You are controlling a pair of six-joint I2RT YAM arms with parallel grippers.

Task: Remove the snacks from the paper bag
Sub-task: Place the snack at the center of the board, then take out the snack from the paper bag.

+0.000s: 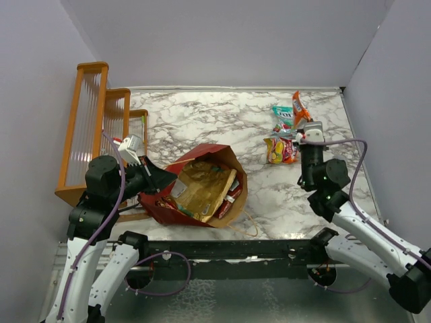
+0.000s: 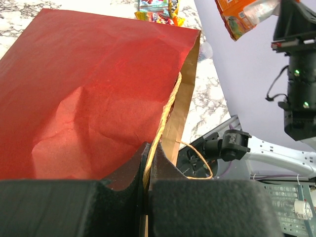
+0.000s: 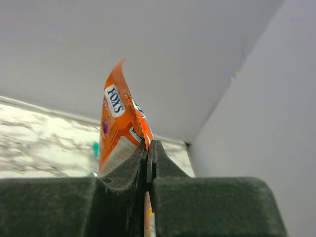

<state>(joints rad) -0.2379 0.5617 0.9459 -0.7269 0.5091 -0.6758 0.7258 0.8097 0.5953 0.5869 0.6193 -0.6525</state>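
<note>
The dark red paper bag (image 1: 219, 156) stands upright with its mouth open upward. Inside it show a golden-brown chip bag (image 1: 202, 192) and small red packets (image 1: 233, 192). My left gripper (image 1: 159, 179) is shut on the bag's rim and twisted tan handle (image 2: 167, 111) at the left edge; the left wrist view shows the bag's red outside (image 2: 89, 94). My right gripper (image 1: 308, 132) is shut on an orange snack packet (image 1: 299, 108), held upright above the marble; the packet (image 3: 117, 131) rises from the gripper (image 3: 149, 146). A teal-white pouch (image 1: 283, 116) and a red-yellow candy pack (image 1: 280, 150) lie beside it.
An orange wooden rack (image 1: 94, 128) stands along the left edge, just behind my left arm. Grey walls close in the marble table (image 1: 202, 121) at the back and right. The bag's loose second handle (image 1: 248, 227) trails near the front edge.
</note>
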